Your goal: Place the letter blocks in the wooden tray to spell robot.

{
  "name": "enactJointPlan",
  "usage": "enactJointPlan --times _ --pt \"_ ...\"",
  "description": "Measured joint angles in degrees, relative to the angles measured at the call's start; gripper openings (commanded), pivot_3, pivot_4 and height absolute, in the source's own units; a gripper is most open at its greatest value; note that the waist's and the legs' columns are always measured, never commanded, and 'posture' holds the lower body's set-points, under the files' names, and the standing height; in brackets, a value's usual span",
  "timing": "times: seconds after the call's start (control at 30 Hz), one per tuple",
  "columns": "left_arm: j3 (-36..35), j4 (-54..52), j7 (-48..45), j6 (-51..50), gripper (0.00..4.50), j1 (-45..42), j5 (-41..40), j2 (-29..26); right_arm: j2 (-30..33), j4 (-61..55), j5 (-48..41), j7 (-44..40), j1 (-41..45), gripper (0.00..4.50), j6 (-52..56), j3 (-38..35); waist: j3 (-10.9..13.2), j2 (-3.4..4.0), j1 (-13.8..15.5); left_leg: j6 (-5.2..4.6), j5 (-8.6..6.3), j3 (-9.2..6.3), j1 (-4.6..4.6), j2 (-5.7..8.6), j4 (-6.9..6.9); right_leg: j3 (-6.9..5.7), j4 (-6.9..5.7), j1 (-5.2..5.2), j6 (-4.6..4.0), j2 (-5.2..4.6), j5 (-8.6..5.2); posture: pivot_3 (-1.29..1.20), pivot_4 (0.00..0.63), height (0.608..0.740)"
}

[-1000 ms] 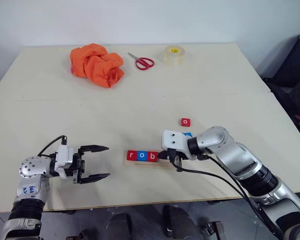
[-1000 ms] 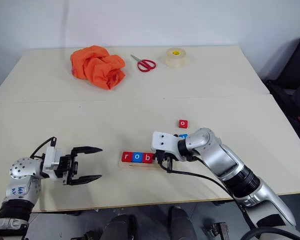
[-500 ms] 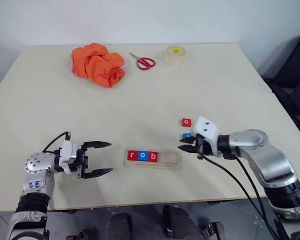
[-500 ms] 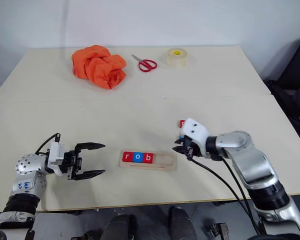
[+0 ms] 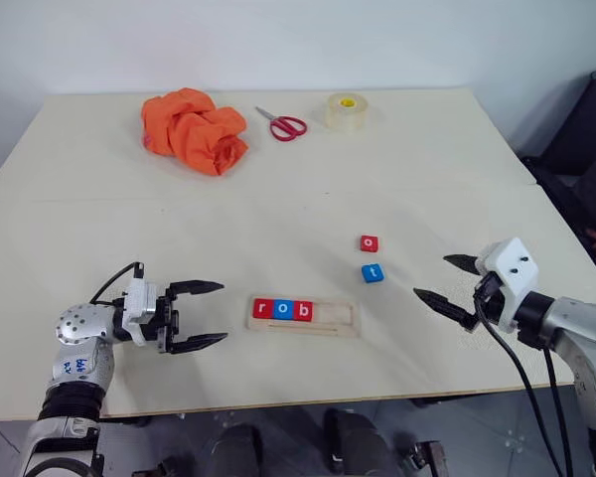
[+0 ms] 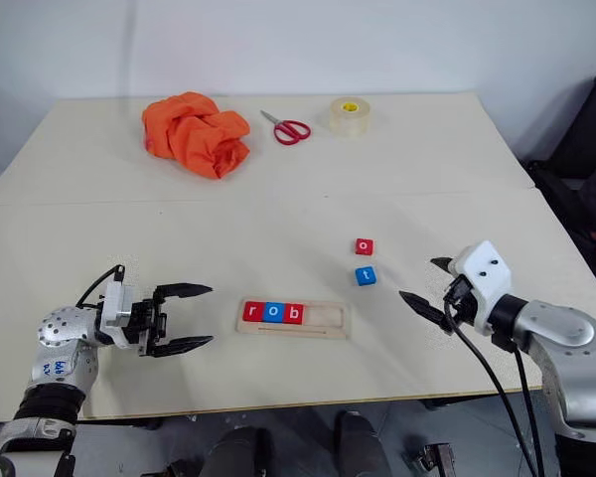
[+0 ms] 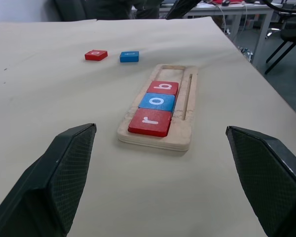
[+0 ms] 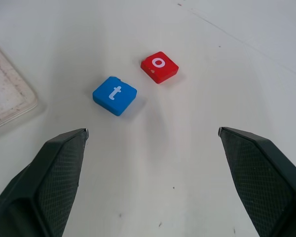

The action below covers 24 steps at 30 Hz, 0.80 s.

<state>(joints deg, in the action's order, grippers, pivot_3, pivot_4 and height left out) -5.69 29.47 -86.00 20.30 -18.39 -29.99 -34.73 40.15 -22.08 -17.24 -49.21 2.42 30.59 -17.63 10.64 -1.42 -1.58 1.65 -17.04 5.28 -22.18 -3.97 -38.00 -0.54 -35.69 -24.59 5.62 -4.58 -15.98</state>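
Note:
The wooden tray [image 5: 338, 318] lies near the table's front edge with three letter blocks in its left part: red r [image 5: 263, 309], blue o [image 5: 283, 309], red b [image 5: 303, 310]. Its right part is bare. A red o block [image 5: 370, 242] and a blue t block [image 5: 372, 272] lie loose on the table behind the tray's right end. My left gripper [image 5: 201, 316] is open, level with the tray and left of it, empty. My right gripper [image 5: 447, 282] is open and empty, off to the right of the loose blocks.
At the far side of the table [image 5: 99, 229] lie a crumpled orange cloth [image 5: 193, 129], red-handled scissors [image 5: 282, 123] and a roll of clear tape [image 5: 346, 110]. A dark chair [image 5: 586, 129] stands beyond the table's right edge.
My right gripper has swung away from the tray's right end to the right and opened, uncovering the blue t block. The left gripper stays put and open.

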Motion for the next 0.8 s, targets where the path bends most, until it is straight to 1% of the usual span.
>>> enactJointPlan --times 0.37,0.6,0.73,0.8 --pt "-0.1 0.3 0.0 -0.4 4.50 -0.5 0.0 -0.1 0.0 0.1 -2.2 0.0 -2.9 4.44 -2.8 -0.8 0.0 0.00 0.1 0.00 0.00 -0.02 0.00 0.00 0.00 0.00 0.01 0.00 0.00 0.00 0.00 0.00 0.150 0.740" --pt "-0.1 0.2 0.0 -0.4 4.50 -0.5 0.0 -0.2 0.2 0.5 -2.3 0.0 -2.9 4.44 -3.1 -0.8 0.0 0.00 0.1 0.00 0.00 -0.02 0.00 0.00 0.00 0.00 0.01 0.01 0.00 0.00 0.00 0.00 0.150 0.740" --pt "-0.2 -0.4 0.0 -0.4 4.50 0.1 0.0 -0.2 0.2 1.5 -2.3 0.3 -1.9 4.44 -2.9 0.1 0.0 0.00 0.0 0.00 0.00 -0.01 0.00 0.00 0.00 0.00 0.01 0.00 0.00 0.00 0.00 0.00 0.150 0.740" --pt "-0.3 -1.4 0.0 -0.4 4.50 0.6 0.0 -0.1 -0.5 2.0 -2.4 2.1 0.4 4.44 -1.5 1.7 0.0 0.00 -0.1 0.00 0.00 -0.02 0.02 0.00 0.00 0.00 -0.02 0.00 -0.01 0.00 0.00 0.00 0.150 0.740"
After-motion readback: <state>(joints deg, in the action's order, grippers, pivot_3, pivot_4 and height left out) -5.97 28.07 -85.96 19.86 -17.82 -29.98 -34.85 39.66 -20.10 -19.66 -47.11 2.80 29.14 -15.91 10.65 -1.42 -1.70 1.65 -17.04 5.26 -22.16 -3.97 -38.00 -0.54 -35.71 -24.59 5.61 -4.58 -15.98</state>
